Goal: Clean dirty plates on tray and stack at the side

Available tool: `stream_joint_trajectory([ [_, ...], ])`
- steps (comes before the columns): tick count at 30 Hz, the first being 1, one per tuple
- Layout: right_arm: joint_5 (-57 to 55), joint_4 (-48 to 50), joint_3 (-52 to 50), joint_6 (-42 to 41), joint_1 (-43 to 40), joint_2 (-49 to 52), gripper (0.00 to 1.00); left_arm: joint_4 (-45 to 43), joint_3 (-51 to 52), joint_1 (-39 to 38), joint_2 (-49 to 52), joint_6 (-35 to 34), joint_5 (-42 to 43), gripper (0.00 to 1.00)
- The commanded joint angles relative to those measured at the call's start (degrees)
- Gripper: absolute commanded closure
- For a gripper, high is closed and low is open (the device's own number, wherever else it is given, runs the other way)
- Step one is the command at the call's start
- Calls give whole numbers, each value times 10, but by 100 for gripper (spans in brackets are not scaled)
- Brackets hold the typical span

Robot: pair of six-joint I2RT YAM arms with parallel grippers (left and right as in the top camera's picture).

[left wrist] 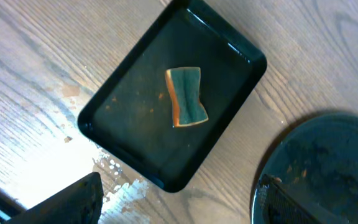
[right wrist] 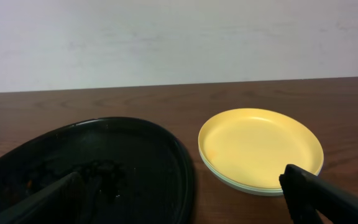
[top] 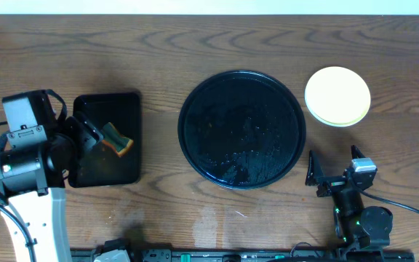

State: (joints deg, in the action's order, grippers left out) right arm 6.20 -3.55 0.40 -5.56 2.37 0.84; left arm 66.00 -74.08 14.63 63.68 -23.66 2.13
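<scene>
Our right gripper [right wrist: 179, 177] and left gripper [left wrist: 178, 183] are hanging released and empty, apparently because the pale round plates [right wrist: 260, 146] are sitting stacked right of the large round glossy black tray [top: 241, 109].

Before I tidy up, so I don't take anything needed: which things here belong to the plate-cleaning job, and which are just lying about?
Job: round black tray; plates, stacked beside it, yellow on top; sponge, probably the cleaning tool.
Lying about: rectangular black tray, only holding the sponge.
</scene>
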Motion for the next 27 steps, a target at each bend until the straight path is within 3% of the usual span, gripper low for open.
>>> stream_joint_trajectory([
  [1, 0, -2, -1, 7, -6, -5, 1, -2, 32, -23, -25, 45, 8, 20],
  [8, 1, -2, -1, 7, -6, -5, 1, -91, 144, -89, -142, 149, 9, 20],
  [19, 1, -2, -1, 7, -6, -5, 1, -290, 377, -109, -411, 153, 9, 20],
  [27, 1, -2, -1, 7, -6, -5, 1, -453, 526, -109, -549, 153, 45, 20],
])
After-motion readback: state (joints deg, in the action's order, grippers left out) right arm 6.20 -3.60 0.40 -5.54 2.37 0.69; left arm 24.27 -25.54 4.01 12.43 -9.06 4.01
